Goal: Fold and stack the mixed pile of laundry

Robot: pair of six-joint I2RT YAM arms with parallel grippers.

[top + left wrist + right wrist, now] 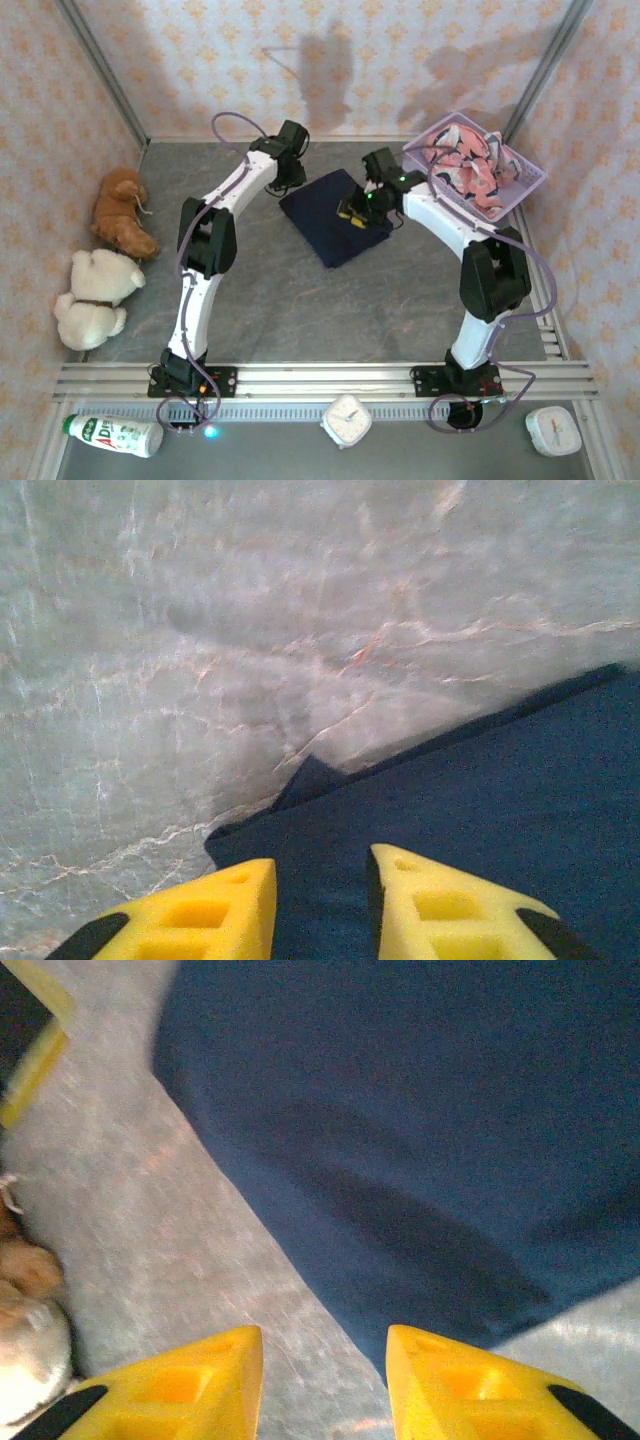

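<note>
Presently the navy garment (335, 215) lies folded on the surface (300, 300), left pincer (322, 870) and right pincer (322, 1338) parted, empty above it; next, presumably, retrieve the shark-print garment (468, 168) from the basket (530, 185).

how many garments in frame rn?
2. The navy garment lies flat on the table, toward the back middle. The pink shark-print garment is bunched in the lavender basket at the back right. More could be hidden under it.
</note>
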